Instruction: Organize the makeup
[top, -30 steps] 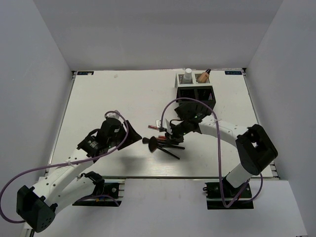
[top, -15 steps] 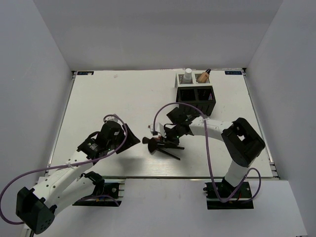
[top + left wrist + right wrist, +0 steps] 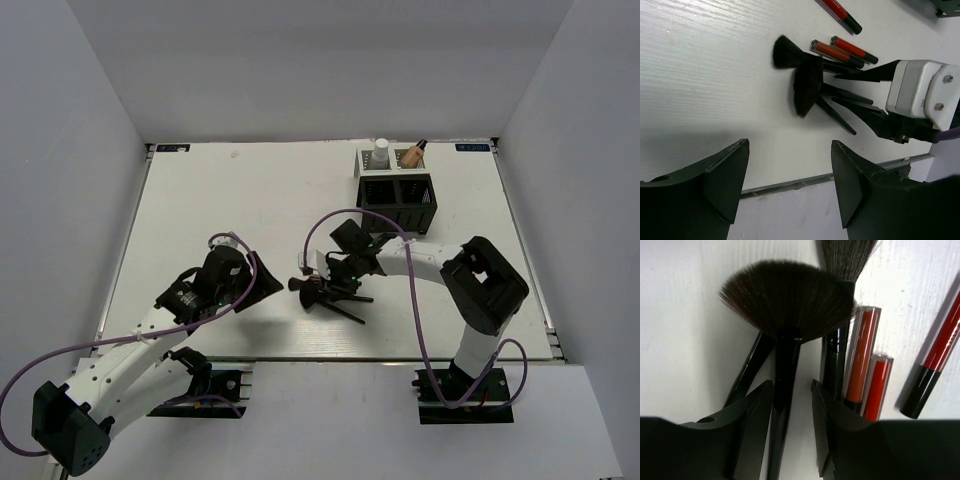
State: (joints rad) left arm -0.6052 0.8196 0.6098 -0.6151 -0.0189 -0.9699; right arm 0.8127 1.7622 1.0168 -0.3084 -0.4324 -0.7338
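A pile of black brushes [image 3: 322, 292] lies at the table's middle front with red tubes and a red/black pencil beside it. My right gripper [image 3: 336, 276] is down over the pile. In the right wrist view it [image 3: 792, 395] is open, its jaws either side of the fan brush's [image 3: 787, 300] handle, not closed on it. A second brush [image 3: 839, 347], two red tubes [image 3: 863, 355] and the pencil [image 3: 935, 357] lie to the right. My left gripper [image 3: 789, 145] is open and empty, left of the pile [image 3: 807, 87]. A white-capped bottle [image 3: 381, 153] and a tan bottle [image 3: 411, 156] stand in the box.
The black mesh compartment box [image 3: 398, 190] stands at the back right, its front compartments dark inside. The table's front edge [image 3: 790, 184] runs close below my left gripper. The right arm's white wrist [image 3: 920, 95] sits just right of the brushes.
My right gripper has moved left and down onto the brush pile, its fingers now around the fan brush handle. The left arm has barely moved.
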